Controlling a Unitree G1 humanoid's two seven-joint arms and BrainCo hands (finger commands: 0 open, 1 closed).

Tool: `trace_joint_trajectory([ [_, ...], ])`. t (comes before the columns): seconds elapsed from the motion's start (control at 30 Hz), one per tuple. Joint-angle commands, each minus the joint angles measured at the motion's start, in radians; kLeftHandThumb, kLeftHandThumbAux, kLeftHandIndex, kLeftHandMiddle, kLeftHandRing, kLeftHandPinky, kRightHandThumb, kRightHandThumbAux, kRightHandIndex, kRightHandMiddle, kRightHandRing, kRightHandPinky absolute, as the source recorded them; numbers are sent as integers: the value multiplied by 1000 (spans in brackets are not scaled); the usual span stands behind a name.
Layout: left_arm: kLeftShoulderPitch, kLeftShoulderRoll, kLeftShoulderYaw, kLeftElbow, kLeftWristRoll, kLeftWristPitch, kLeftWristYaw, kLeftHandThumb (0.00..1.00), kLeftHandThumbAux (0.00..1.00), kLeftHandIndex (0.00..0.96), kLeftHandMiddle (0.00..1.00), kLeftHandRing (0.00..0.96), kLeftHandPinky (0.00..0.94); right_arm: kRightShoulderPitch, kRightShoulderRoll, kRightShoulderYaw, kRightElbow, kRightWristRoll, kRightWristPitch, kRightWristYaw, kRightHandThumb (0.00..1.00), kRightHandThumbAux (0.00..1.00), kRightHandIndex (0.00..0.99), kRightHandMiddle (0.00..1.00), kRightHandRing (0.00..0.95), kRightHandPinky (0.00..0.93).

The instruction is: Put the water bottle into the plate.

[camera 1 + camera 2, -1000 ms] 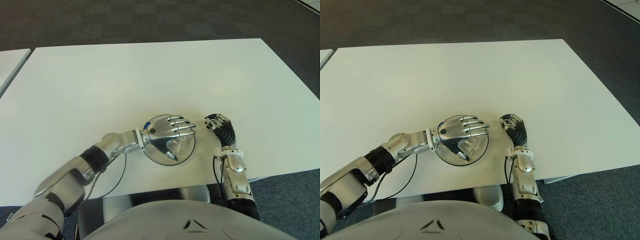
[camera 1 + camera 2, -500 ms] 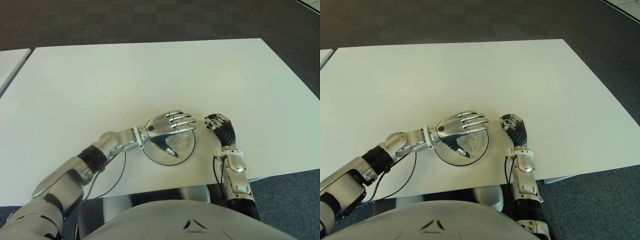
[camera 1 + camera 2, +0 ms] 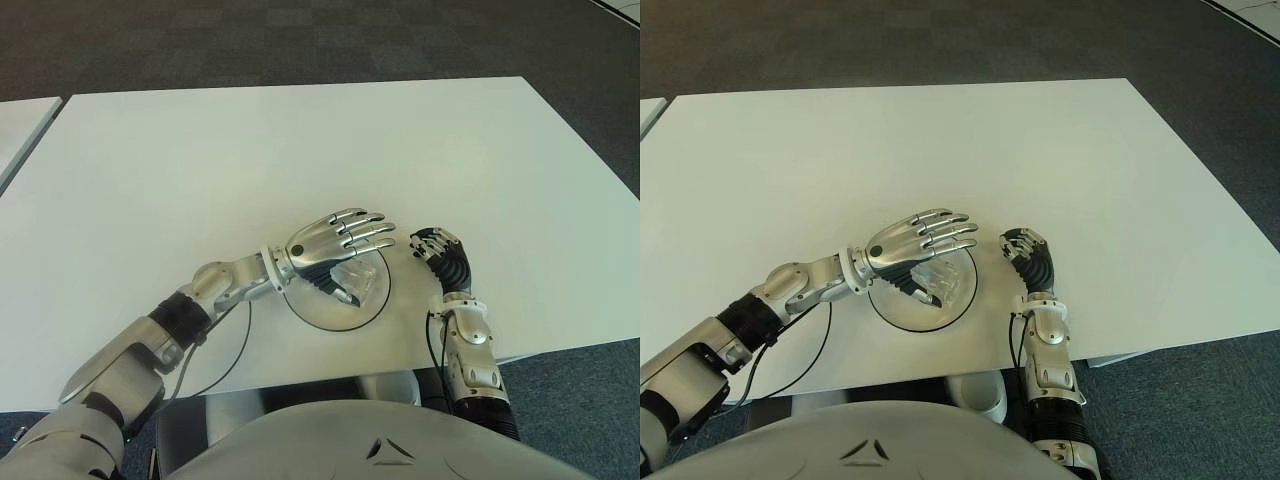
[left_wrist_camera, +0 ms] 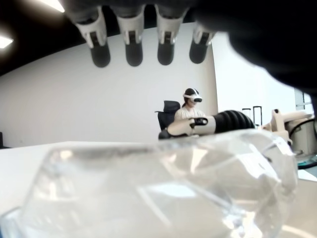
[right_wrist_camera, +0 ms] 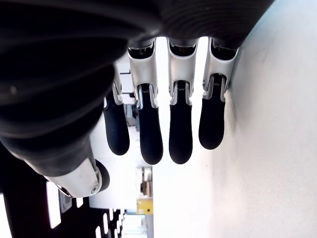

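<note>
Left wrist view: my left hand (image 3: 335, 240) is hovering, fingers spread, holding nothing, over the water bottle (image 3: 358, 281) lying in the plate (image 3: 320, 312). I am advising a straight-up withdrawal. Right hand (image 3: 441, 258) is sitting beside the plate's right, fingers curled, empty.

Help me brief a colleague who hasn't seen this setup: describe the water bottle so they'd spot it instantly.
On the white table, near its front edge, sits a round plate. The water bottle lies on it under the open left hand. It is clear crumpled plastic, the only see-through item there.
</note>
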Motion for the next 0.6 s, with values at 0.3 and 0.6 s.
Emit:
trace_joint_trajectory([
  [0.3, 26, 0, 73, -37, -34, 20, 38, 127, 375, 0, 0, 0, 0, 13, 5, 3, 16, 1, 41, -2, 702, 735, 421, 463, 469, 483],
  [0.6, 54, -1, 149, -81, -106, 29, 15, 93, 368, 0, 0, 0, 0, 11, 6, 1, 20, 7, 36, 1, 703, 736, 420, 463, 469, 484],
])
